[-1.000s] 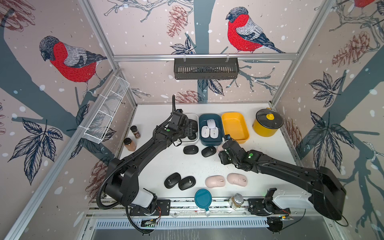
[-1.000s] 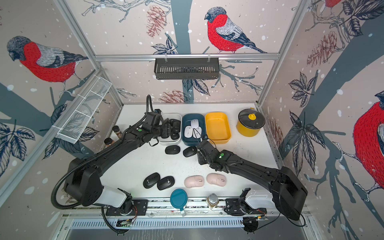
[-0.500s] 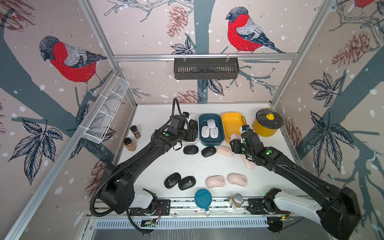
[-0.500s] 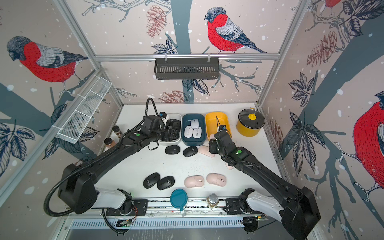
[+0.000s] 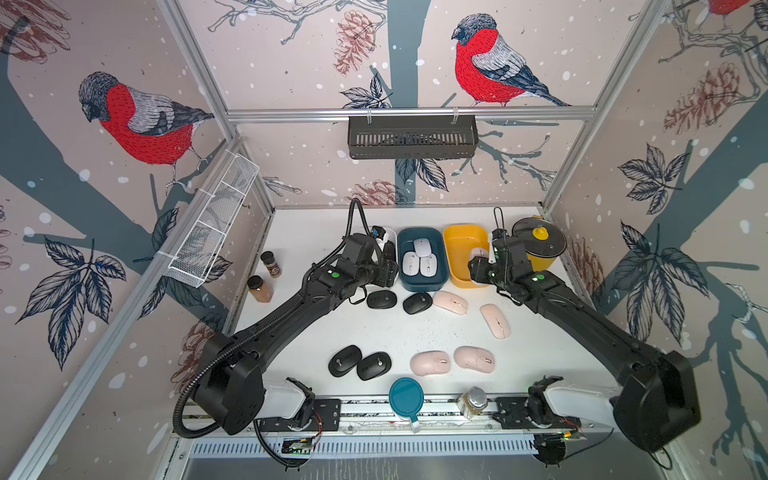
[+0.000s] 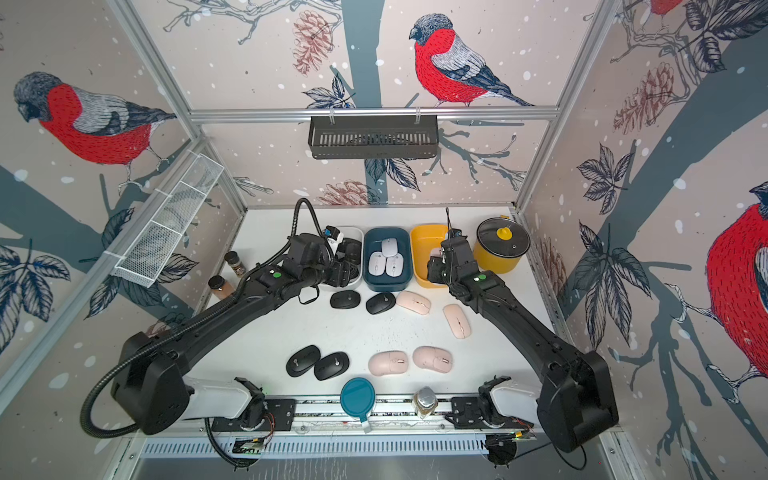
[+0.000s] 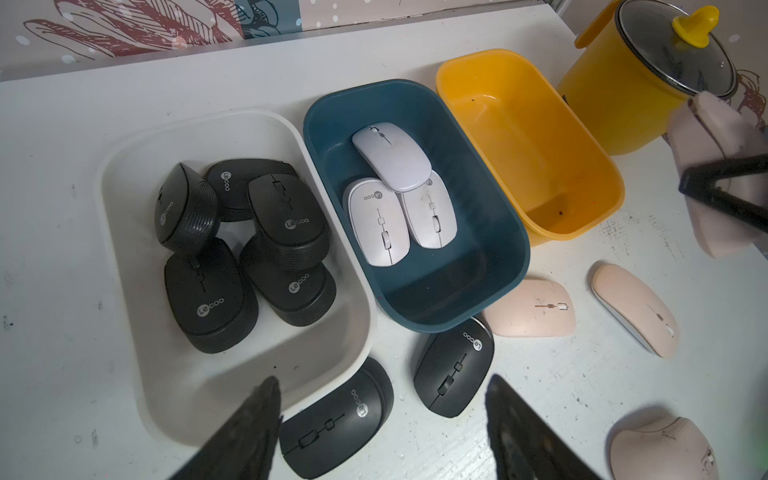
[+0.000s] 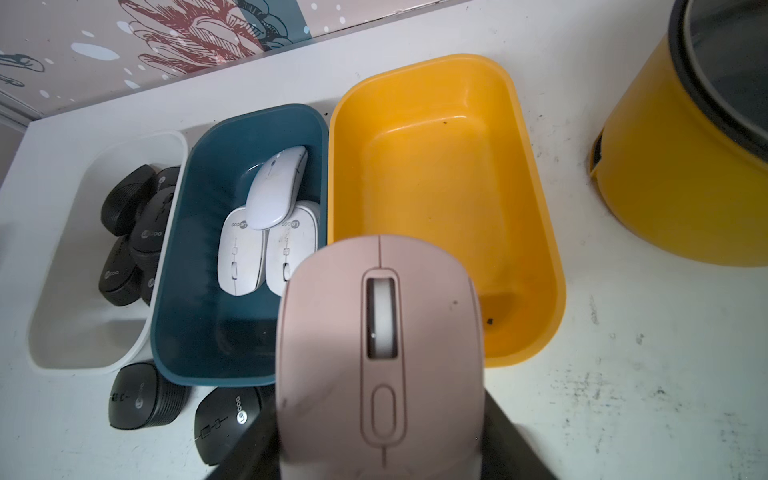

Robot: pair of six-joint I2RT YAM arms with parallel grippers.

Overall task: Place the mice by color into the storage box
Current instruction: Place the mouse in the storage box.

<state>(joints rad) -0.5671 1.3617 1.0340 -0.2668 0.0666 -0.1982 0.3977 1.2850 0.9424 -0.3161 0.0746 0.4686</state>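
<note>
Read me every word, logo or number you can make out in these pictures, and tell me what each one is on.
"Lecoo": on the black mice in the white bin.
"Lecoo": on the two black mice on the table nearest that bin.
"Lecoo": on two white mice in the blue bin.
The held pink mouse: no lettering visible.
Spice jars: any label is too small to read.

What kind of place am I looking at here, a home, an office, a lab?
Probably a robot lab test booth, not a home: an aluminium frame holds bird-print wall panels around a white table, and the left arm and right arm mount on a front rail.
</note>
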